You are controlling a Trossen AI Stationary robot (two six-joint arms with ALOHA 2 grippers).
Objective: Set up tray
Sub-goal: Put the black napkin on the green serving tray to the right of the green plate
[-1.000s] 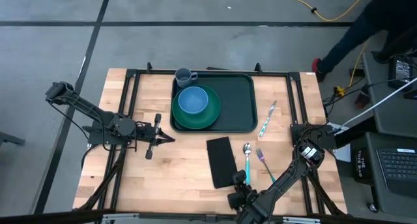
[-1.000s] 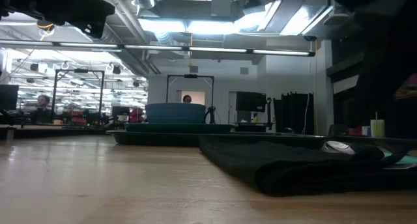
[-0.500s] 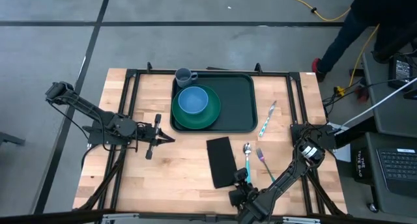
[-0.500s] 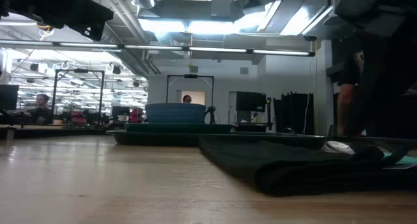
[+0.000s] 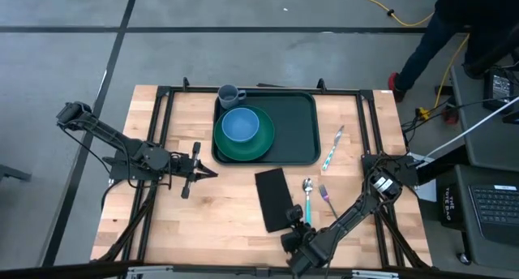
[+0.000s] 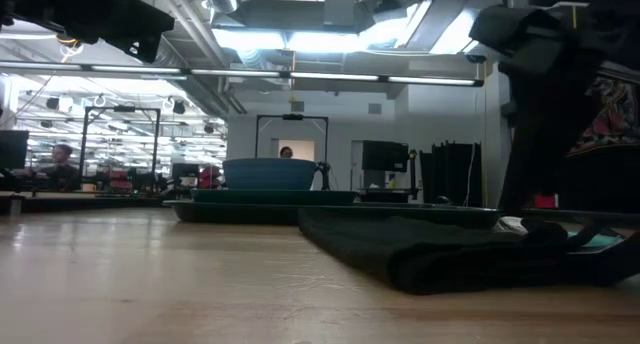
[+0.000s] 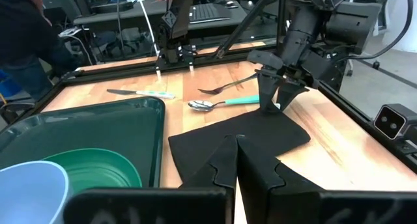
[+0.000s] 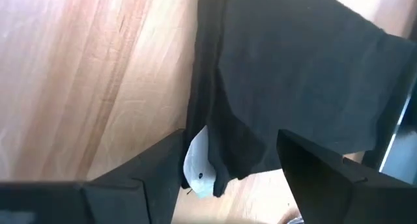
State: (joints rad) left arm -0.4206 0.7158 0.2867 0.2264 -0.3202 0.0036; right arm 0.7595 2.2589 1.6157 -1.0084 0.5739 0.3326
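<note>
- The tray (image 5: 288, 129) lies in the upper middle of the high view, on the far half of the wooden table (image 5: 219, 202), with its right half bare.
- A round green plate (image 5: 243, 141) sits in the tray's left half, and a light blue bowl (image 5: 240, 126) rests on the plate.
- A grey mug (image 5: 229, 94) stands in the tray's upper left corner.
- A black napkin (image 5: 274, 199) lies below the tray, in the lower middle of the high view, slightly tilted.
- The right gripper (image 5: 294, 222) is at the napkin's lower right corner; in the right wrist view its fingers (image 8: 313, 172) stand well apart on either side of the cloth's folded edge, with nothing clamped.
- In the left wrist view the same gripper (image 7: 279, 87) points down onto the napkin's (image 7: 241, 136) far corner, in the upper right of the frame.
- A spoon (image 5: 308, 199) with a teal handle lies just right of the napkin, a fork (image 5: 328, 202) beside it, and a knife (image 5: 333, 148) lies further up, right of the tray.
- The left gripper (image 5: 203, 173) hangs at the left middle of the high view, well apart from the tray, its fingers closed together and empty.
- In the low view the napkin (image 6: 430, 249) fills the lower right, and the tray (image 6: 265, 206) with the bowl (image 6: 270, 173) shows behind it at centre.
- A person (image 5: 462, 27) stands at the upper right corner of the high view, off the table.
</note>
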